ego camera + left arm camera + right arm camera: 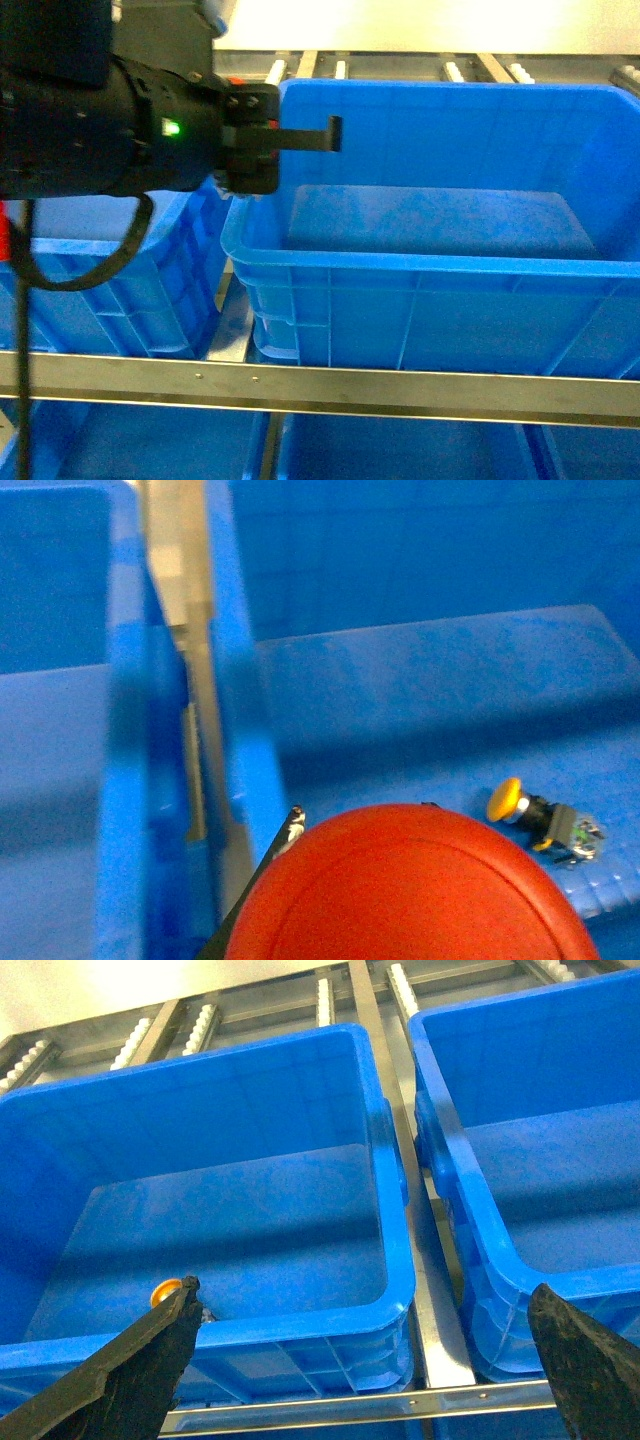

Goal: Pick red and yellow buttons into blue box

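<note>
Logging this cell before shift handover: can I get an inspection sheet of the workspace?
Surface: blue box behind a metal rail.
Job's things: yellow button lies on its side on the box floor; red button fills the bottom of the left wrist view.
Clutter: nothing seen.
Claws: left claw over the box's left rim, apparently shut on the red button; right claw open, empty.
Cables: black cable loops under the left arm.
Surroundings: second box alongside; roller tracks behind.
</note>
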